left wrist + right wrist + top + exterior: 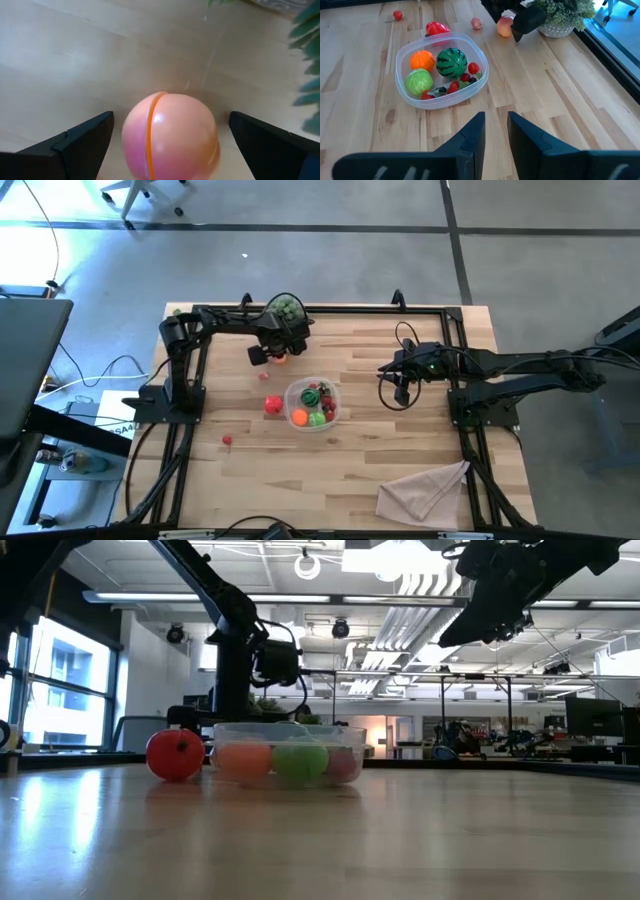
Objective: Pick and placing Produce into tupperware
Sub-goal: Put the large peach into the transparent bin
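Note:
The produce: a pink-orange peach [170, 137] lies on the table next to the plant pot, also seen in the high view [279, 359]. My left gripper [170, 125] is low over it and open, one finger on each side with bare wood between fingers and fruit. The clear tupperware [399, 80] sits mid-table [291, 394] holding an orange, a green ball, a watermelon and small berries. A red fruit [272, 406] rests against its left wall. My right gripper [496, 117] hovers right of the tupperware [400, 390], fingers nearly together and holding nothing.
A potted grey-green plant [287, 308] stands at the far edge just behind the peach. A small pink fruit [264, 377] and a small red berry [227, 440] lie loose left of the tupperware. A beige cloth [425, 490] lies at the near right corner.

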Tool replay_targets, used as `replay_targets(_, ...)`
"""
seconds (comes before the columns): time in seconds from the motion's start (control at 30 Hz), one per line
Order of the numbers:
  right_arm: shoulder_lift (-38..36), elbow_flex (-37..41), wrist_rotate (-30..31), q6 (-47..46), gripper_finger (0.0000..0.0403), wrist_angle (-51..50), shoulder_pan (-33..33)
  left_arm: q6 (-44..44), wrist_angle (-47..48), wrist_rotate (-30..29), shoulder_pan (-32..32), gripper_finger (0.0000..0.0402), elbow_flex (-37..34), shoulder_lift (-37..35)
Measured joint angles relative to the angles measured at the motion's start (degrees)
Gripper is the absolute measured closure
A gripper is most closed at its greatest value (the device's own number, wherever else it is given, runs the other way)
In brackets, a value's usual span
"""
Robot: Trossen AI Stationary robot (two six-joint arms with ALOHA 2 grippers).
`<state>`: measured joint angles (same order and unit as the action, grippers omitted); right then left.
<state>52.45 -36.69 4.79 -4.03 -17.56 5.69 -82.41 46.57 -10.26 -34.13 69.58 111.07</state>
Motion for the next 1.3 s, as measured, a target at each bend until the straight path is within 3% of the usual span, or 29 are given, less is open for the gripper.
replay_targets(0.2, 0.0, 0.0, -0.01, 0.0, 0.0331, -0.02, -0.01, 0.0, -0.26, 0.04, 0.02, 0.0033, 0.0, 0.01)
replay_targets(0.63, 0.0, 0.0, 0.0, 0.0, 0.0331, -0.02, 0.0, 1.13, 0.09, -0.32, 0.02, 0.0165, 0.0, 0.04)
replay_targets(1.0, 0.0, 0.0, 0.0, 0.0, 0.0331, -0.01, 0.0, 1.18, 0.11, -0.79, 0.02, 0.0153, 0.0, 0.1)
replay_targets(1.3, 0.0, 0.0, 0.01, 0.0, 0.0331, -0.02, 0.0, 1.18, 0.1, -0.92, 0.02, 0.0177, 0.0, 0.1)
